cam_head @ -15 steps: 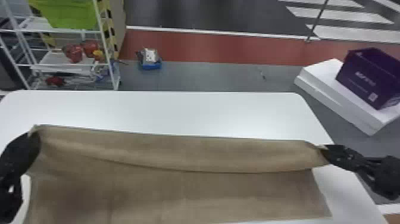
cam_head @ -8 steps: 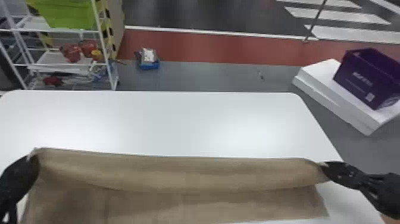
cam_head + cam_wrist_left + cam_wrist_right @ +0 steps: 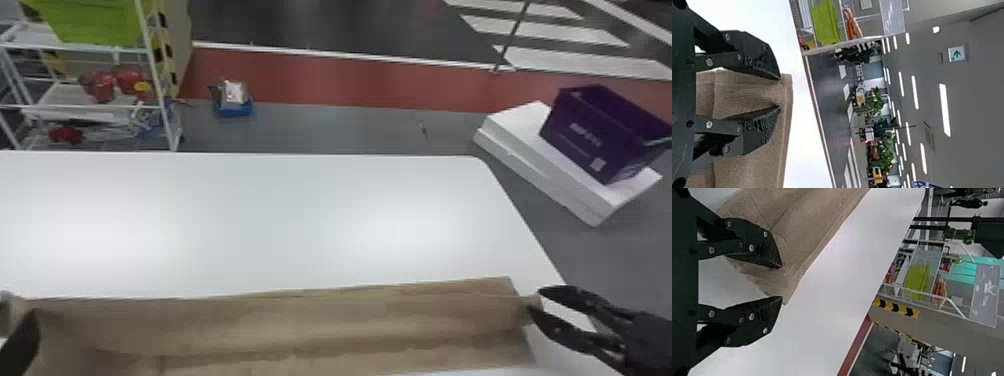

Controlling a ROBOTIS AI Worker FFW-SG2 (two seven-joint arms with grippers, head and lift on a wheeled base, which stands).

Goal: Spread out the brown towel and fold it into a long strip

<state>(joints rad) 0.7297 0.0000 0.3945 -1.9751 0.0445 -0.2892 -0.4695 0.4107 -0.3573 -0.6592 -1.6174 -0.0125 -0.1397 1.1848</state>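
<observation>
The brown towel (image 3: 280, 325) lies across the near part of the white table, its far part doubled over in a wide band with a single-looking layer nearer me. At its right end, my right gripper (image 3: 537, 299) stands open beside the towel's corner. My left gripper (image 3: 20, 335) is at the left end, partly cut off by the view's edge. In the left wrist view the left gripper (image 3: 779, 93) is open, with towel (image 3: 750, 92) between and under its fingers. In the right wrist view the right gripper (image 3: 781, 282) is open around the towel's corner (image 3: 783, 291).
The white table (image 3: 280, 220) extends beyond the towel to its far edge. Past it on the floor are a wire shelf (image 3: 165, 110) at left, a small blue item (image 3: 235, 107), and a purple box (image 3: 590, 135) on white slabs (image 3: 550, 175) at right.
Both grippers have opened and released the towel's edge. The folded edge has come down toward me, and the head view has shifted, with the towel lower in it.
</observation>
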